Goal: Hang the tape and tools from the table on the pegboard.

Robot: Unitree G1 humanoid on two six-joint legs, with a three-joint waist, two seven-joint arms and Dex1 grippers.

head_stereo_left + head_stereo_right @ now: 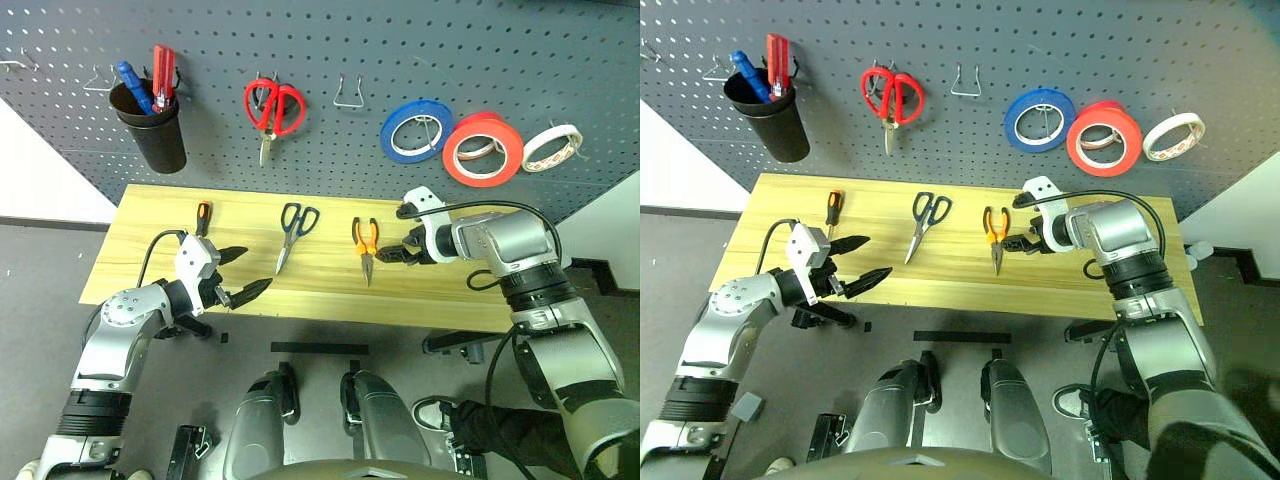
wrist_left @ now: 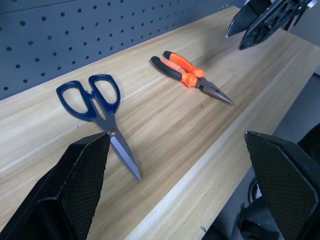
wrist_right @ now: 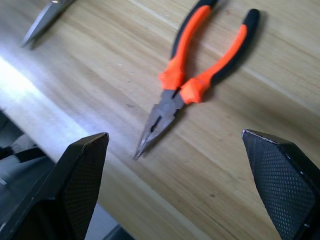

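Note:
The orange-red tape (image 1: pixel 482 148) hangs on the pegboard (image 1: pixel 330 50). On the wooden table (image 1: pixel 460 295) lie a small orange-and-black screwdriver (image 1: pixel 203 216), dark-handled scissors (image 1: pixel 295 230) and orange-and-black pliers (image 1: pixel 365 245). My right gripper (image 1: pixel 392 252) is open and hovers just right of the pliers, tilted down toward them; in the right wrist view the pliers (image 3: pixel 200 75) lie between its fingers, untouched. My left gripper (image 1: pixel 256 268) is open over the table's front edge, left of the scissors (image 2: pixel 95 100), holding nothing.
On the pegboard hang a black cup (image 1: pixel 150 130) with blue and red screwdrivers, red-handled scissors (image 1: pixel 272 108), a bare wire hook (image 1: pixel 348 95), a blue tape roll (image 1: pixel 415 130) and a pale-centred roll (image 1: pixel 552 147). More bare hooks sit at the upper left.

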